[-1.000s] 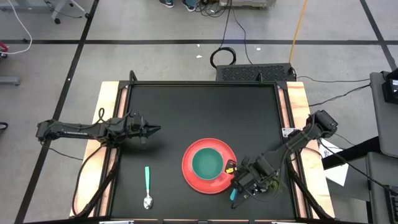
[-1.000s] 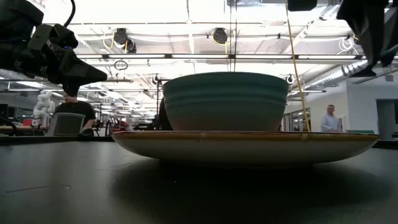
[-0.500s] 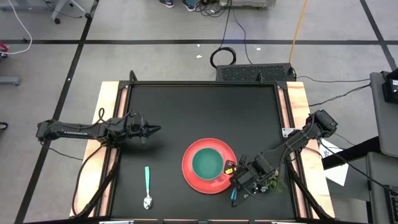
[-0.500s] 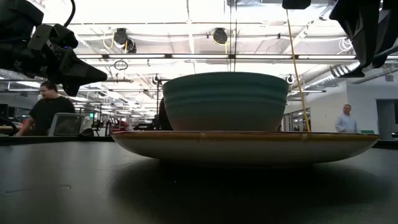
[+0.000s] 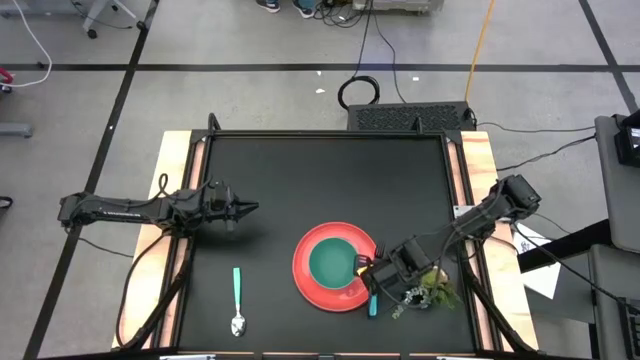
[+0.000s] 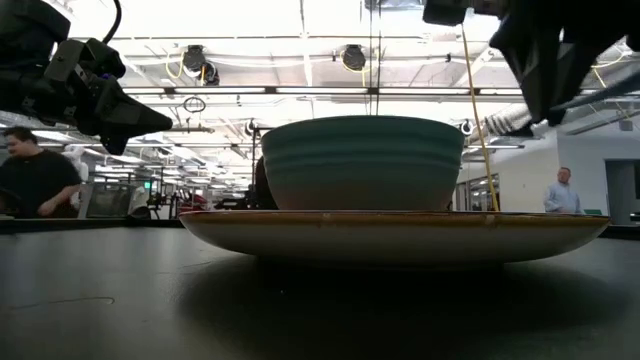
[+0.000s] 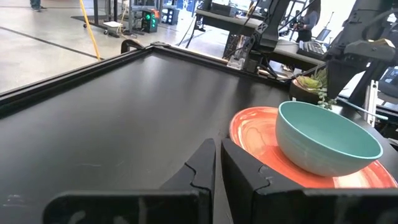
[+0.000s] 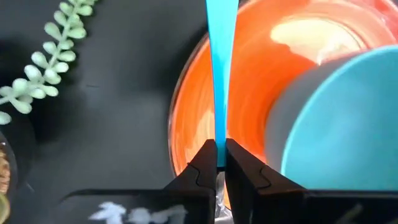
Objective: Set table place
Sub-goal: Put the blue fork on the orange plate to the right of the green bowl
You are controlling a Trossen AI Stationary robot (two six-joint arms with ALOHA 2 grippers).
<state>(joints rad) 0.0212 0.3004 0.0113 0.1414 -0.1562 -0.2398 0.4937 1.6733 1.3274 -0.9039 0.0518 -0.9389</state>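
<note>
Black tabletop carries the place setting toward its near edge. Its teal-handled fork is pinched between the fingers of the right gripper; the handle runs straight ahead of the claw, over the rim of the red plate, whose green bowl sits just to one side of the claw. In the overhead view the right gripper hangs at the plate's right edge, the handle's free end poking toward the near table edge, and the plant sprig lies just behind the claw. So the fork's long axis already runs front to back; my guess is it needs setting down clear of the rim. The teal-handled spoon lies well apart, left of the plate. The left gripper waits farther off, pressed together on nothing.
</note>
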